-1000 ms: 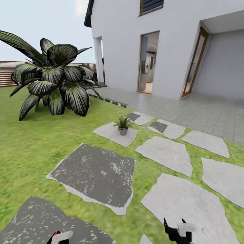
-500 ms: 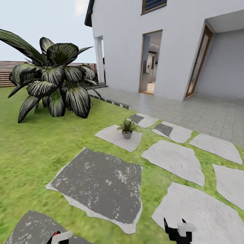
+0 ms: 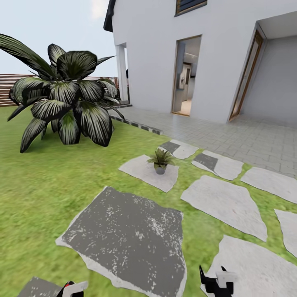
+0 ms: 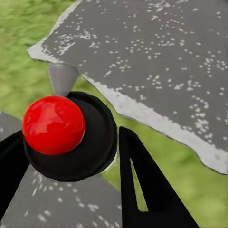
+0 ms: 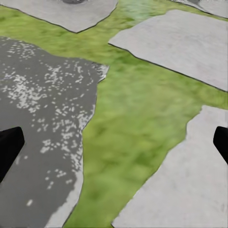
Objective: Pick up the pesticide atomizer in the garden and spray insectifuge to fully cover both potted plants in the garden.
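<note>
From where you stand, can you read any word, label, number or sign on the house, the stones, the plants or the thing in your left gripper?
None: no readable text on anything here.
The white house wall is plain.
The grey stepping stones carry white speckles, no letters.
The red-knobbed black object between the left gripper fingers shows no label.
The small grey-potted plant has none.

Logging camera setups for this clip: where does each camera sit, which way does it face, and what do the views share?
Head view: on the head, facing forward and down over the lawn, potted plant and house; both grippers' tops at the bottom edge.
Left wrist view: by the left gripper, which is closed on the red-capped atomizer.
Right wrist view: by the open right gripper, facing the ground.
Shared: the dark speckled stepping stone.
</note>
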### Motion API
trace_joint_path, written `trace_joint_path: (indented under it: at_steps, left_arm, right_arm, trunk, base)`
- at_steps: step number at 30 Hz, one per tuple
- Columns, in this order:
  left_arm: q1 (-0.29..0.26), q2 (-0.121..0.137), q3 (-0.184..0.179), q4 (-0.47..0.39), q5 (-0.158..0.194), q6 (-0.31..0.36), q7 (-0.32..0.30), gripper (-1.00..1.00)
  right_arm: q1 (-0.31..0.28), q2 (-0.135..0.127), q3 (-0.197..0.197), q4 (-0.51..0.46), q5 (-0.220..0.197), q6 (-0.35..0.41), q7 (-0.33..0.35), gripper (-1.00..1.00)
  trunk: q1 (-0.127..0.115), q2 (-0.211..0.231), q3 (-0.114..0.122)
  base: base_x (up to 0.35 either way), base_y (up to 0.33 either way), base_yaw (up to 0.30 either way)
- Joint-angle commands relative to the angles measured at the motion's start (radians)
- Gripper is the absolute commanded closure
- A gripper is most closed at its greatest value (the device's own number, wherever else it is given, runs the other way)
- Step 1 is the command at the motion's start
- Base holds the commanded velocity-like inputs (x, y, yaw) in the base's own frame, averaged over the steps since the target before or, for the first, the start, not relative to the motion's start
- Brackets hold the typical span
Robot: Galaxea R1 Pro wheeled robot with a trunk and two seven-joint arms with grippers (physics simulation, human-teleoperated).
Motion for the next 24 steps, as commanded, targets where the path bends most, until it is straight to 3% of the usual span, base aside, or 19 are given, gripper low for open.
trace_joint_path:
  at_steps: [1,7,24]
  left_arm:
    - [-0.001,0.0,-0.001,0.001,0.005,-0.004,-0.001,1.0]
    - [-0.001,0.0,-0.001,0.001,0.006,-0.004,-0.001,1.0]
    - [-0.001,0.0,-0.001,0.0,0.006,-0.004,-0.001,1.0]
  right_arm:
    - [-0.001,0.0,-0.001,0.001,0.0,-0.003,-0.001,-1.0]
    - [-0.001,0.0,-0.001,0.001,0.0,-0.003,-0.001,-1.0]
    - [-0.001,0.0,-0.001,0.001,0.0,-0.003,-0.001,-1.0]
  trunk:
    - [0.0,0.0,-0.001]
    - [0.0,0.0,-0.001]
    - [0.0,0.0,-0.001]
  base:
    - [0.309,0.201,0.0]
    - [0.309,0.201,-0.125]
    - [0.309,0.201,-0.259]
